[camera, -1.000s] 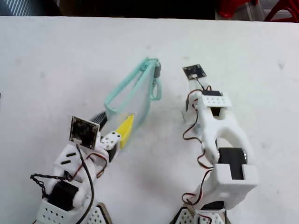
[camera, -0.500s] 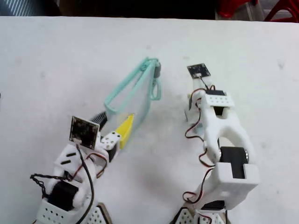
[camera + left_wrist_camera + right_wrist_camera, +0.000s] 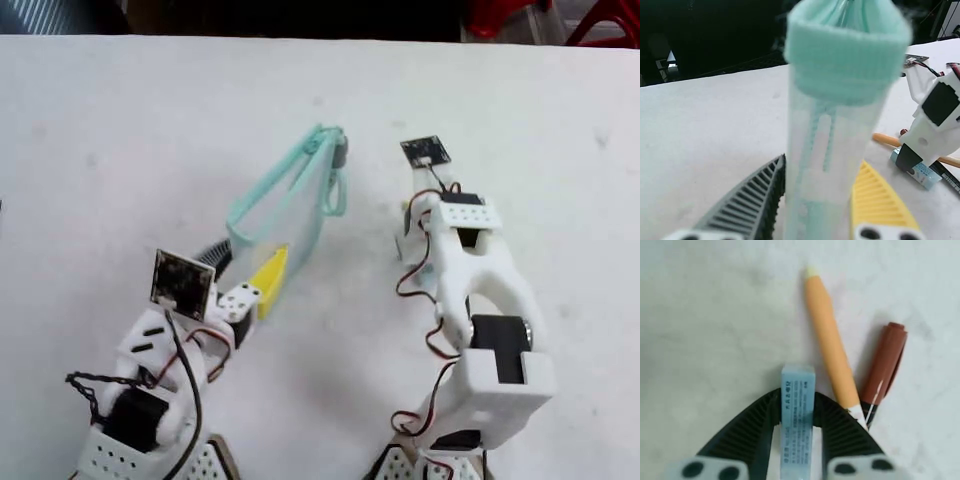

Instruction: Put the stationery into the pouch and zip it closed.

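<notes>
The clear pouch with teal edging [image 3: 290, 200] lies slanted on the white table, its zipper pull end far from the arms. My left gripper [image 3: 248, 262] is shut on the pouch's near end, one black and one yellow finger on either side. In the left wrist view the pouch [image 3: 840, 100] stands up between the fingers of the left gripper [image 3: 822, 165]. My right gripper [image 3: 797, 396] points down at the table to the right of the pouch, shut on a light blue eraser [image 3: 797, 420]. An orange pencil [image 3: 830, 340] and a brown pen [image 3: 885, 365] lie just beside it.
The white table [image 3: 120, 130] stretches bare to the left and beyond the pouch. The right arm [image 3: 470, 280] stands close to the pouch's right side. Red chair legs [image 3: 510, 15] stand past the far edge.
The right arm shifted slightly to the right. The pouch's far end barely moved. The left gripper kept its hold.
</notes>
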Tool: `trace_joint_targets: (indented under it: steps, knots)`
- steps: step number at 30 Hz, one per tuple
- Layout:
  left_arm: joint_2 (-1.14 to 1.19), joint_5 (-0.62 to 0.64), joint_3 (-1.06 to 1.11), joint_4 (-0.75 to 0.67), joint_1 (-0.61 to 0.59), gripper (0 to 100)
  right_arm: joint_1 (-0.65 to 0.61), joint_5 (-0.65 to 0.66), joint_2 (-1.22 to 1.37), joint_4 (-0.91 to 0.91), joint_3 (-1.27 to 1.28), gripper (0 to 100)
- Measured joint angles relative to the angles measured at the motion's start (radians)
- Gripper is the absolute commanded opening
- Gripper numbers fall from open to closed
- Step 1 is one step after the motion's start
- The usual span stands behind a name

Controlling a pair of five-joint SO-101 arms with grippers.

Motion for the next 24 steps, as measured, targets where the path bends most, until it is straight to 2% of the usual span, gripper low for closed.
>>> trace_joint_targets:
  steps: [5,16,24]
  knots:
    - [0.000,0.000,0.000,0.000,0.000,21,-0.002,0.000,-0.178,-0.035,0.123,1.7]
    - [0.000,0.000,0.000,0.000,0.000,21,-0.071,0.000,-0.706,-0.255,0.546,1.7]
    - [0.000,0.000,0.000,0.000,0.000,21,-0.074,0.000,-0.824,-0.267,0.603,1.7]
